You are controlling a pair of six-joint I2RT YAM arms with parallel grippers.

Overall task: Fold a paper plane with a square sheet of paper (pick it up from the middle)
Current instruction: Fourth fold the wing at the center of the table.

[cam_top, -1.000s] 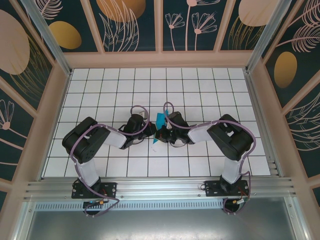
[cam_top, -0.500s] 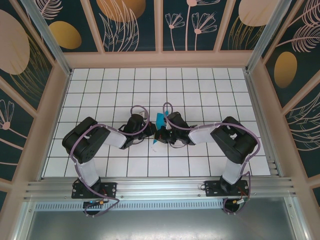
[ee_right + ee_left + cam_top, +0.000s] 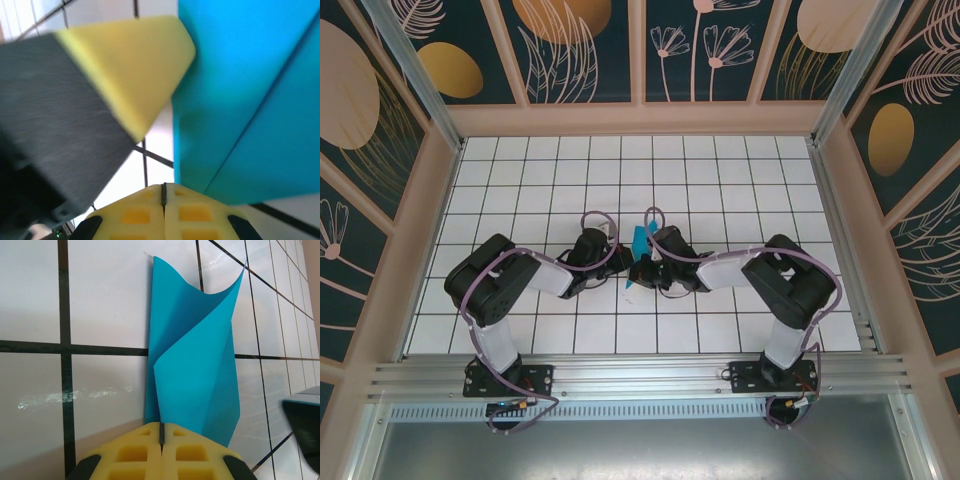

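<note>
The square sheet of paper (image 3: 640, 240) is bright cyan-blue, folded and standing up off the tiles at the table's middle. In the left wrist view the paper (image 3: 195, 355) rises in curled, creased layers from my left gripper (image 3: 161, 432), whose yellow pads are shut on its lower edge. My right gripper (image 3: 163, 192) is shut too. The paper (image 3: 250, 100) runs down just right of its seam, behind the right pad, with nothing seen between the pads. Both grippers meet nose to nose, the left gripper (image 3: 623, 268) beside the right gripper (image 3: 644, 272).
The white tiled table (image 3: 740, 180) is walled by wooden panels (image 3: 640, 118) on three sides. A metal rail (image 3: 640, 375) carries the arm bases at the near edge. The left gripper's yellow finger (image 3: 135, 65) looms close in the right wrist view.
The right arm's elbow has swung slightly outward and its gripper has crept a little left toward the paper. The left arm and the paper hold still.
</note>
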